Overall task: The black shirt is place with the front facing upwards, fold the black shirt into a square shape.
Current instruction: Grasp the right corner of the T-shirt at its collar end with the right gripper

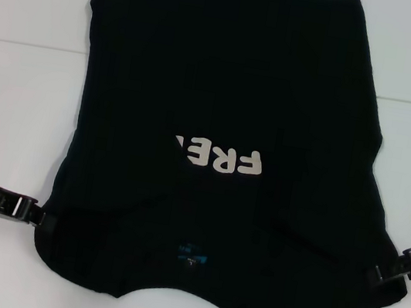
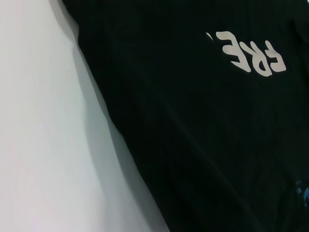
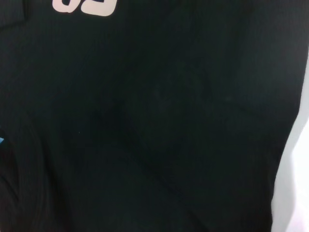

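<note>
In the head view, only small parts of the robot's body are seen, at the two lower edges of the picture. The left gripper [image 1: 30, 213] is made up of glossy black, blocky segments, joined in a row; a short white or silvery strip is set across it near the middle, and a small pale spot is seen on the segment beside that strip. The right gripper [image 1: 382, 272] is built of the same glossy black, angular pieces, with pale highlights along their upper edges and a stepped, bracket-like outline. A small dark grey part is glimpsed at the right edge, higher up. In the two wrist views, no part of the robot's body is shown.
</note>
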`<act>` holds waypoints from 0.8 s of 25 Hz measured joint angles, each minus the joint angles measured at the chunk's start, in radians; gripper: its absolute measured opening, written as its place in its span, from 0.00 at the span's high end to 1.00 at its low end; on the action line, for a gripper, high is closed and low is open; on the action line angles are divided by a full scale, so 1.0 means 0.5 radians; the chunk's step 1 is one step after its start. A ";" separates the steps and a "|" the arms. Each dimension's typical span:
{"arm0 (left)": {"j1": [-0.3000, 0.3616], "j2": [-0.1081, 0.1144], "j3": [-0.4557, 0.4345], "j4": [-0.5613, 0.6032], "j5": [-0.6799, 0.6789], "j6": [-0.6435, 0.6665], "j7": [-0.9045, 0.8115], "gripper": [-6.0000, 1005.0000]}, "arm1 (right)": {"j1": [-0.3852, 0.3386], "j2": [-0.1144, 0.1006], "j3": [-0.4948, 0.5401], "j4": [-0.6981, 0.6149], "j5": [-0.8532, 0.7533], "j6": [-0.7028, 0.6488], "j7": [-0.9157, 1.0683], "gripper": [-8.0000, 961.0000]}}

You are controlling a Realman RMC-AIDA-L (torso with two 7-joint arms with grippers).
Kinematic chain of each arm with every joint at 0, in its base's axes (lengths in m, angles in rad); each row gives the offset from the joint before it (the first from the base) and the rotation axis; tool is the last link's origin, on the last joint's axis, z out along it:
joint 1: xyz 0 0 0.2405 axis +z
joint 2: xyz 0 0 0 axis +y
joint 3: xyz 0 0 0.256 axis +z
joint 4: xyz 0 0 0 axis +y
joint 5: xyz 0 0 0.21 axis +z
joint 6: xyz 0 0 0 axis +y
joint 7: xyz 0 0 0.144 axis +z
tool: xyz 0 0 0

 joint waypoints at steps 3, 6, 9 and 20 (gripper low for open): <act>0.000 0.000 0.000 0.000 0.001 -0.001 0.000 0.98 | 0.000 0.000 0.000 0.002 -0.001 0.002 0.000 0.06; 0.000 0.002 0.000 -0.007 0.002 -0.002 0.000 0.98 | 0.000 0.000 0.000 0.015 -0.001 0.012 -0.002 0.06; 0.000 0.005 0.000 -0.020 0.002 -0.002 0.000 0.98 | 0.001 0.000 -0.003 0.022 -0.004 0.023 -0.003 0.06; 0.000 0.009 0.000 -0.022 0.000 -0.006 0.000 0.98 | 0.019 0.006 -0.038 0.049 0.007 0.019 -0.003 0.07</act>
